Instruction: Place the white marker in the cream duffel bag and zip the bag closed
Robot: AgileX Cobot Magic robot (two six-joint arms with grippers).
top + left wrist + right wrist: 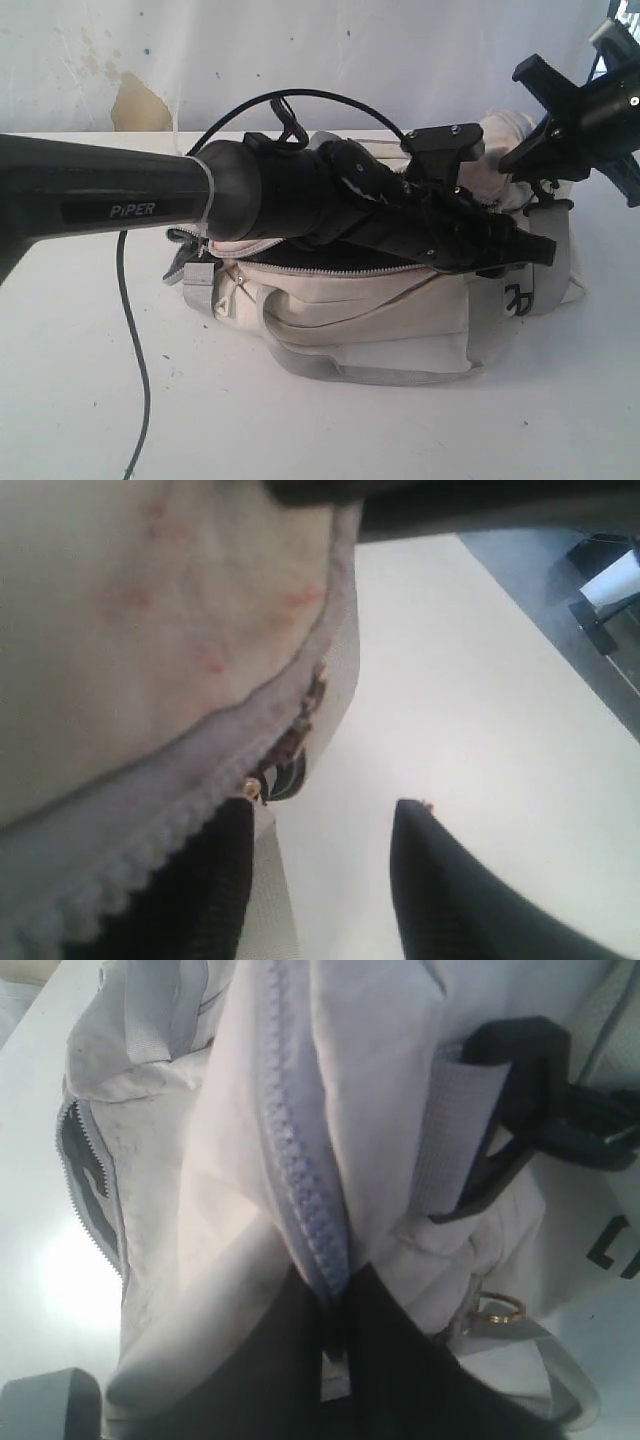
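From the outside view, the cream duffel bag (360,310) lies on the white table (300,430). Its top opening (330,262) shows as a dark gap, so it is not zipped yet. The big black left arm (100,190) reaches across the top of the bag. The right arm (580,110) comes in at the far end. The white marker cannot be seen here; it may be inside the bag, or hidden.

In the left wrist view, the left gripper (325,815) has its two fingers apart, with only bare table between them. One finger sits right beside the bag's zipper edge. It holds nothing.

In the right wrist view, the right gripper (333,1275) is pinched tight on the zipper (300,1160), close to a black buckle (520,1070). No marker shows here either.

The bag looks soft and floppy, so it will likely fold and bunch when pulled. A good plan is to pinch the small zipper tab while the other gripper holds the cloth tight near the end. The marker should be light and smooth, so it is best held around its middle.
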